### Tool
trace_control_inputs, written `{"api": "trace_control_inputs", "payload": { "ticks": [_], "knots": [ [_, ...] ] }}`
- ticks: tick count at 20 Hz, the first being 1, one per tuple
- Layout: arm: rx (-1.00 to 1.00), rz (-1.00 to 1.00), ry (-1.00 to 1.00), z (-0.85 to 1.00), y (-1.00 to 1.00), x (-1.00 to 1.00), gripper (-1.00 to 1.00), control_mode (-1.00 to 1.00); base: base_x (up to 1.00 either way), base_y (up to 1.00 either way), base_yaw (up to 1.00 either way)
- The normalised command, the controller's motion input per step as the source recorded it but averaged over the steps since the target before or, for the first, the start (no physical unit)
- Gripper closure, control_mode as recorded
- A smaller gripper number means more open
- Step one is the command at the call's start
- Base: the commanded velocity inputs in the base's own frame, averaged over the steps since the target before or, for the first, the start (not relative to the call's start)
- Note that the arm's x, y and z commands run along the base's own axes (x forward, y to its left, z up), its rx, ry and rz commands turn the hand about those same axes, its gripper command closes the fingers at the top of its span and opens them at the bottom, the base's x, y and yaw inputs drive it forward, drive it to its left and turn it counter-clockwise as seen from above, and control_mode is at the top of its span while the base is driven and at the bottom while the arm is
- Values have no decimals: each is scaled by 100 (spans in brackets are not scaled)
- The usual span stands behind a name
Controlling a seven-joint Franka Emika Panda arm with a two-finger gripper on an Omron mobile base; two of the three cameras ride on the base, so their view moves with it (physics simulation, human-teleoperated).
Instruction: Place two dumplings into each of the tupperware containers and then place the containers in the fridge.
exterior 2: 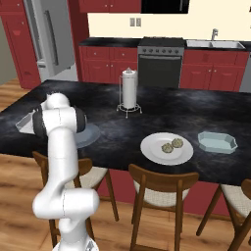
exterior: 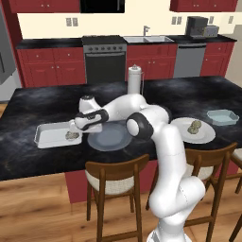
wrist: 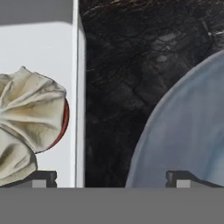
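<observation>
Dumplings, lumpy tan-beige balls with brown folds (exterior: pixel 72 135), sit in the shallow white translucent rectangular tub (exterior: pixel 47 137) at the left of the black marbled counter (exterior: pixel 42 101); two more (exterior: pixel 194 126) wait on the round white plate (exterior: pixel 204 134) to the right. You can judge the first tub filled. The smaller pale blue-green tub with flared rim (exterior: pixel 222 116) stands bare beyond that plate. Your tool (exterior: pixel 75 125) hovers over the tub's near end, beside the round grey plate (exterior: pixel 111 137).

Right base view: the arm hides the white tub; only a corner (exterior 2: pixel 23 121) shows. The grey fridge (exterior 2: pixel 44 34) stands well apart, door open, cut off at the top edge.

Hand view: the finger tips (wrist: pixel 39 178) stand wide apart, holding nothing, likely just after a release. One pleated dumpling (wrist: pixel 26 131) lies inside the tub wall (wrist: pixel 78 105), cut off at the left; whether a second lies under it you cannot tell.
</observation>
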Motion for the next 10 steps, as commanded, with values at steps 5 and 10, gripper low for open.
{"api": "trace_control_inputs", "payload": {
  "ticks": [5,10],
  "knots": [
    [0,0,0,-18,0,4,-100,-100,0,0,0],
    [0,0,0,-8,0,0,100,-100,0,0,0]
  ]
}}
